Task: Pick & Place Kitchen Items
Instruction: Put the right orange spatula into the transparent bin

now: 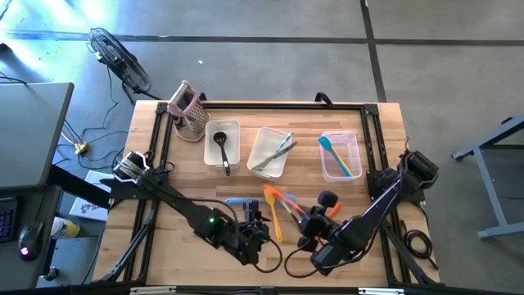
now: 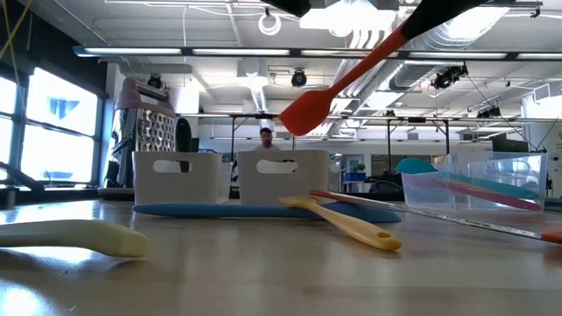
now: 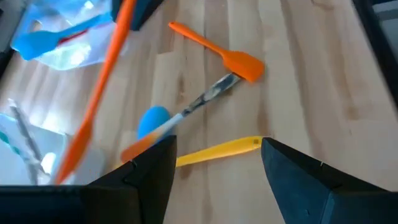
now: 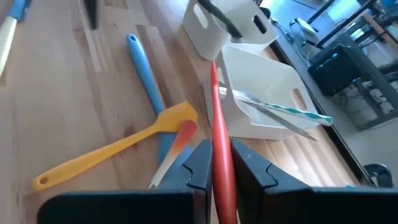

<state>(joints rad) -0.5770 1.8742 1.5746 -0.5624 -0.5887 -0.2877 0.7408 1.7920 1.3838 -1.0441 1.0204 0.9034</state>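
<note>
My right gripper (image 1: 313,233) is shut on a red spatula (image 2: 351,75) and holds it above the table's near middle. My left gripper (image 1: 255,233) is open and empty beside it; in the left wrist view (image 3: 217,180) its fingers stand above a yellow spatula (image 3: 217,151). On the wood lie an orange spatula (image 3: 217,53), a blue-headed utensil (image 3: 180,115) and a blue spatula (image 4: 146,74). A black ladle (image 1: 223,146), metal tongs (image 1: 274,152) and two more spatulas (image 1: 337,156) lie in the bins. My right gripper pinches the red spatula's handle (image 4: 221,168) between its two fingers. The handle runs forward out of the fingers. The spatula is lifted clear of the table and slants down, its blade (image 2: 307,110) lower than the gripper and toward the bins.
Three bins (image 1: 270,168) stand in a row at the table's far middle, and a metal box grater (image 1: 188,111) with a pink handle stands at the far left corner. A pale spatula (image 2: 79,237) lies near the low camera. Bare wood shows along the near edge.
</note>
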